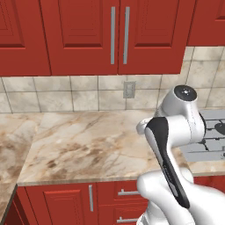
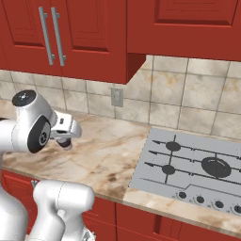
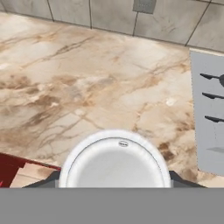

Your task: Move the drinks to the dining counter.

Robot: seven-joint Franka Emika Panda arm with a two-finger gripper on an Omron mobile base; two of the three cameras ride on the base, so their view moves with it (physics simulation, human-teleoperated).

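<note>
A small white drink container with a round white rim sits right in front of the hand camera, between the two dark fingertips. My gripper is shut on it and holds it above the marble worktop. In the right base view my hand hovers over the left part of that worktop, near its front edge. In the left base view my own arm hides the hand. The dining counter is out of view.
A grey gas cooktop is set into the worktop to the right of the hand. A tiled back wall with an outlet rises behind it, under red upper cabinets. Red drawers run below the worktop's front edge.
</note>
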